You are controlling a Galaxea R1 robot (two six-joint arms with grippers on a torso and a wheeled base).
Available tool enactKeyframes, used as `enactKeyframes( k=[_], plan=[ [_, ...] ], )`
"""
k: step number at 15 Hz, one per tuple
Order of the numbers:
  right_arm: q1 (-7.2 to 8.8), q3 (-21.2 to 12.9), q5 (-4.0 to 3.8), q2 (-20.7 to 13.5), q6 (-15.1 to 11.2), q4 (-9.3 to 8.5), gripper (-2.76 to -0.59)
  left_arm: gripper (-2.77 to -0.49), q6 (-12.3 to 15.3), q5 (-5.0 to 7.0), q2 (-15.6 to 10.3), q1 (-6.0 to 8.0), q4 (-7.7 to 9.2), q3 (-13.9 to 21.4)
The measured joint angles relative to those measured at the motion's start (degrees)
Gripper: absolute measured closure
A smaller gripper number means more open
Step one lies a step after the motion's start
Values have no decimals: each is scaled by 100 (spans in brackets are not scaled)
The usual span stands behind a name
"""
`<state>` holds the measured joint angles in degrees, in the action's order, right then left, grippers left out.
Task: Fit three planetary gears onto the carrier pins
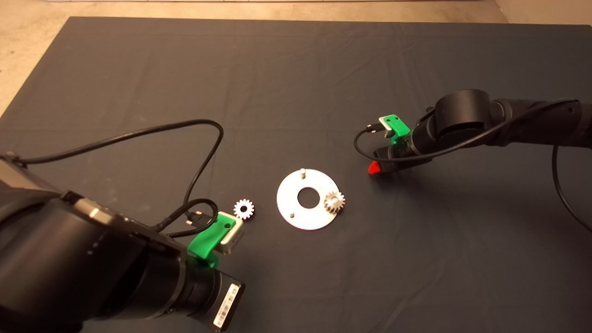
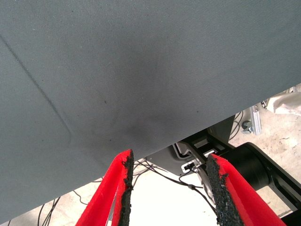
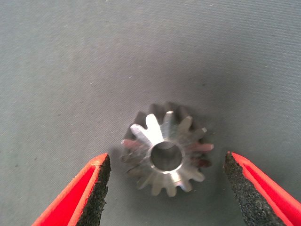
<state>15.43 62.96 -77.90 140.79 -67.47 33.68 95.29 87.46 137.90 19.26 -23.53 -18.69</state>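
The round silver plate [image 1: 296, 185] lies mid-mat. Two bare carrier pins [image 1: 302, 171] [image 1: 292, 214] stand near its rim. One planetary gear [image 1: 334, 201] sits on the pin at the plate's right edge. A second gear [image 1: 243, 209] lies loose on the mat, left of the plate. A third gear [image 3: 164, 155] lies flat on the mat between the open fingers of my right gripper [image 3: 165, 159], which hovers low to the plate's upper right [image 1: 377, 168]. My left gripper [image 2: 170, 157] is mostly closed and holds nothing, its green mount [image 1: 215, 236] just below the loose gear.
The dark mat [image 1: 296, 74] covers the table. The left wrist view looks over the mat's near edge [image 2: 155, 146] to the floor and the robot's base. Black cables [image 1: 203, 152] loop from both wrists.
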Motion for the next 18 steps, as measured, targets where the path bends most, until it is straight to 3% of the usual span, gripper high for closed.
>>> enactKeyframes(
  k=[6,18],
  plan=[
    [0,35,0,0,17,18,-169,-103,-1,0,0,0,0,0],
    [-2,107,61,0,34,127,-114,-103,-2,0,-16,0,0,0]
  ],
)
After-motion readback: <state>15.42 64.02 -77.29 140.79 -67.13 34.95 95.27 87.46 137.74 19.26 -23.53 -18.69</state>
